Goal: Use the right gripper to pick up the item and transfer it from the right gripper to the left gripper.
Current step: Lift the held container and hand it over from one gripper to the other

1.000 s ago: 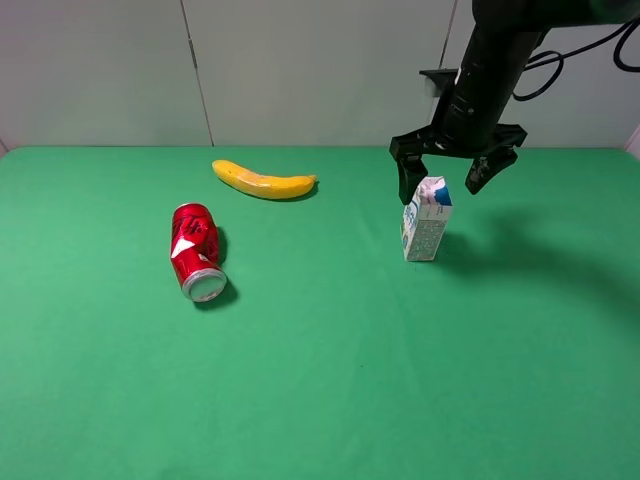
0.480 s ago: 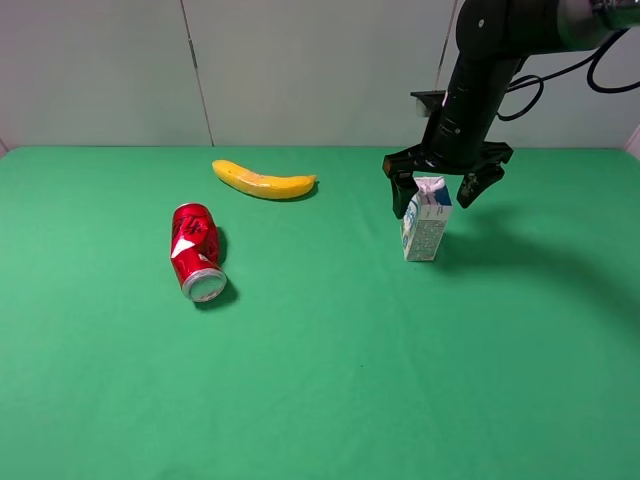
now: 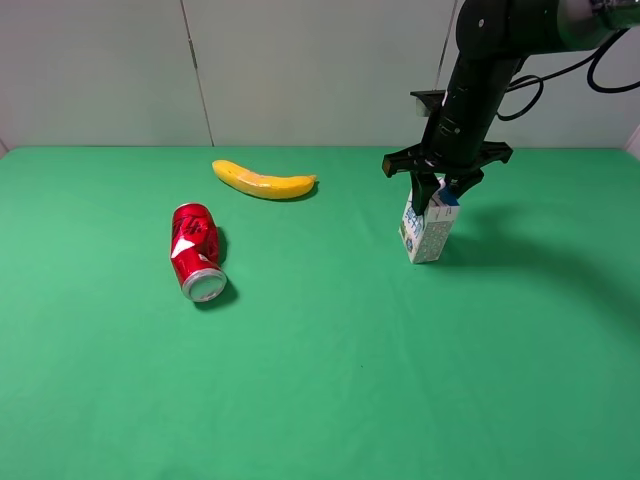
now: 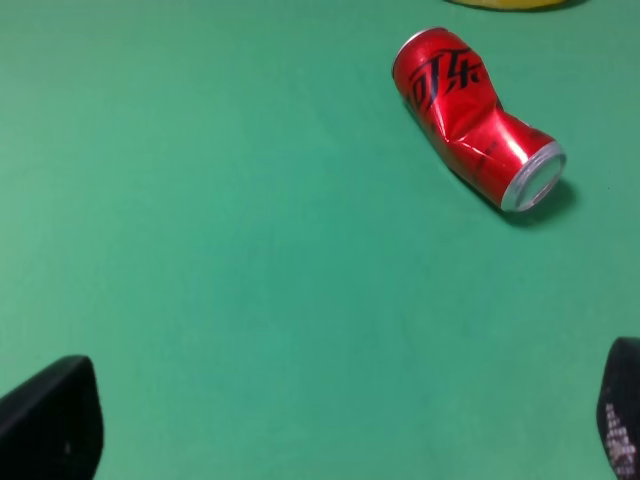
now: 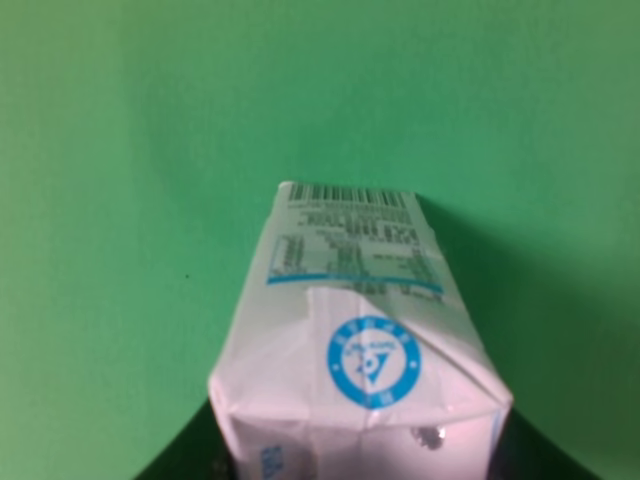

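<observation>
The right gripper (image 3: 437, 190) is clamping its fingers on the gabled top of the item (image 3: 427, 230), which is standing (slightly tilted) near the tabletop's (image 3: 320, 390) far edge, right of middle. The lift should be going straight up, leaving the body free for the left gripper (image 4: 335, 420), whose fingers are gaping apart. Counting: one item, one can (image 3: 195, 250), one banana (image 3: 265, 182).

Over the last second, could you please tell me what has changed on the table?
The right gripper came down over the milk carton and closed its fingers on the gabled top; the carton now leans slightly but is still standing. The red soda can and the banana did not move.
</observation>
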